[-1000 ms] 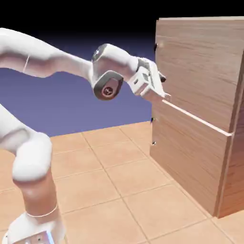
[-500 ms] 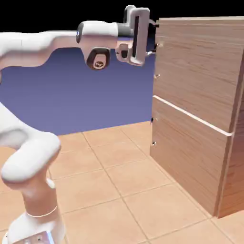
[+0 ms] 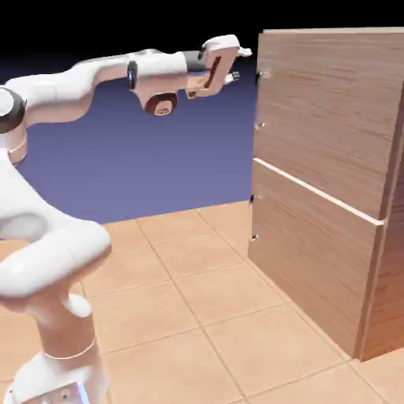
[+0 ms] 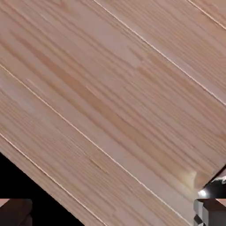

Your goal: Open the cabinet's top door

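The pincer [image 3: 241, 65] is spread wide, pinching nothing, just off the top door [image 3: 327, 118], which is shut at three o'clock in the exterior view. The cabinet [image 3: 316, 260] is cut off there. In the hand view, the handle [image 4: 217, 185] at four o'clock is partly cropped, its lower end hidden.

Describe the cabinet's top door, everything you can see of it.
The top door is a large upright panel of light-brown wood grain, closed as far as the views show. It sits above the lower door, a pale strip running between them. At its edge nearest the arm, two small dark metal fittings show, one above the other. In the exterior view the open gripper is near that edge, apart from it.
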Motion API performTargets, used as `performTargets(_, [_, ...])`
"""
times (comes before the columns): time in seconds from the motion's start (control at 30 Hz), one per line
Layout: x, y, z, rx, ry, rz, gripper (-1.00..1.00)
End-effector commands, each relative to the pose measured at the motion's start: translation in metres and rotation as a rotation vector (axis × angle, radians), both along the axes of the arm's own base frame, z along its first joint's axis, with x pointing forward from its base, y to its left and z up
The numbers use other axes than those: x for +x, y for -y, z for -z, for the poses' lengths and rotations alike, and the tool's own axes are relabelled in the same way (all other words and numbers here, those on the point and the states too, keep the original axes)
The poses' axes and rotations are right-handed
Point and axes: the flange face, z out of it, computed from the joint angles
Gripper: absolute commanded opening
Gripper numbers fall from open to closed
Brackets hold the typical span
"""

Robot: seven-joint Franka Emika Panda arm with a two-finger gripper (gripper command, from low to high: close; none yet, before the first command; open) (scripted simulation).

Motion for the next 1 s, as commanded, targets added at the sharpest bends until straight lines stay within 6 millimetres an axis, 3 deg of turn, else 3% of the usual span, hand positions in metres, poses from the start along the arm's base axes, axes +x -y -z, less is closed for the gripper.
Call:
performTargets(0.0, [0.005, -0.008, 0.009, 0.067, -0.001, -0.006, 0.0])
performTargets(0.2, [0.036, -0.048, 0.075, 0.477, -0.033, -0.023, 0.0])
performTargets(0.27, [0.037, -0.049, 0.078, 0.491, -0.035, -0.023, 0.0])
performTargets(0.43, [0.087, -0.047, 0.078, 0.49, -0.035, -0.023, 0.0])
performTargets(0.47, [0.087, -0.047, 0.078, 0.49, -0.035, -0.023, -1.0])
performTargets(0.5, [0.087, -0.047, 0.078, 0.49, -0.035, -0.023, -1.0])
performTargets(0.97, [-0.013, -0.008, 0.078, 0.485, -0.088, -0.235, -1.0])
